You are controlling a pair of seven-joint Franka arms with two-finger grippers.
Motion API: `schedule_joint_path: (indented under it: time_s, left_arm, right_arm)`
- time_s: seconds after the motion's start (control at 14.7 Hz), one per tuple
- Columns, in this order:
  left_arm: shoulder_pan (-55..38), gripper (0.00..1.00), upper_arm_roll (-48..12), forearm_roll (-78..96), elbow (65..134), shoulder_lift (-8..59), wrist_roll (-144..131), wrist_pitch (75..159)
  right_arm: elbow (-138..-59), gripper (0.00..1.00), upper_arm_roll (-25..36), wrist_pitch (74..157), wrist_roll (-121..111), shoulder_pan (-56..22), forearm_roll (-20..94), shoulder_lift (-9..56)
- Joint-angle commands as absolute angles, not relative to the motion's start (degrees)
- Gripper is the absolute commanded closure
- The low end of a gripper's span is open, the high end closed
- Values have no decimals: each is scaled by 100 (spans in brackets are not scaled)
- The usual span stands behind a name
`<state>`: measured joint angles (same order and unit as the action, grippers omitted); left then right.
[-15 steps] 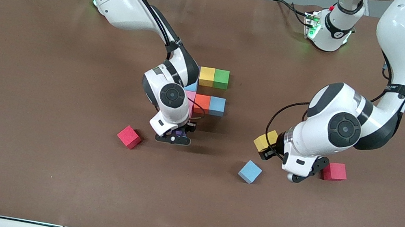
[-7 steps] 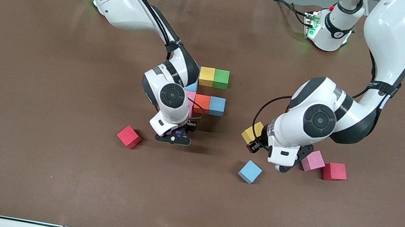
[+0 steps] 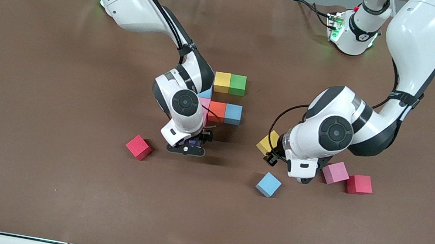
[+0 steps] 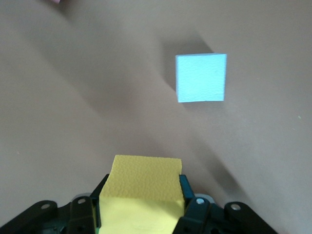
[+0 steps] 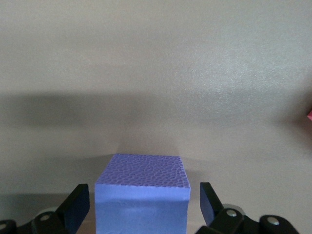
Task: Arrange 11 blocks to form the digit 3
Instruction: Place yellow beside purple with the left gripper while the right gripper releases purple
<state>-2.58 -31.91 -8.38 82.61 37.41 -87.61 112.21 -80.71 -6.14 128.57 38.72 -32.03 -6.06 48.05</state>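
Right now the right gripper [image 3: 185, 148] sits low at the near end of the cluster w/ its fingers [image 5: 77, 207] spread wide and a gap either side of the purple block [image 5: 141, 192] — released, looks set down on the brown mat [image 3: 35, 180].

Left gripper [image 3: 271, 155] is over the mat toward the left arm's end, clamped on a yellow block [image 4: 141, 192], carrying it clear of the mat.

Progress check: cluster so far shows a 2nd yellow block [image 3: 222, 82] touching the green block [image 3: 238, 85], then nearer the camera a pink block [image 3: 204, 103], orange block [image 3: 216, 111] and light blue block [image 3: 233, 114] in a row. Another light blue one [image 3: 207, 92] peeks out by the right wrist; rest is hidden under that arm.

Still loose: a light blue block [image 3: 268, 184] and a pink block [image 3: 336, 173], the latter just beside a red cube [image 3: 359, 184]. Other red cube [image 3: 139, 147] sits apart near the right gripper.

Judgement: mostly built; bottom of the 3 still to go.
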Motion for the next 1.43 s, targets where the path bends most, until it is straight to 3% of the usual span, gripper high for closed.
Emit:
schedule_joint_path:
  time_s: [0.0,0.48,0.82,1.36]
  left_arm:
    - [-457,68,-3155,-958,8209,3919,-9577,11346]
    - [-1079,68,-3025,-1362,8104,4490,-11696,12637]
    - [-2468,67,-1847,-1318,7428,4974,-12655,12718]
    - [-3005,68,-1582,-1310,7058,5404,-13474,12911]
  right_arm:
    - [-8209,0,-615,12832,3911,-3147,-703,4509]
    - [-8051,0,-677,12042,3254,-2611,-528,4114]
    - [-8209,0,-606,11444,3103,-2032,-272,3639]
    - [-8218,0,-598,11373,3059,-1652,-352,3586]
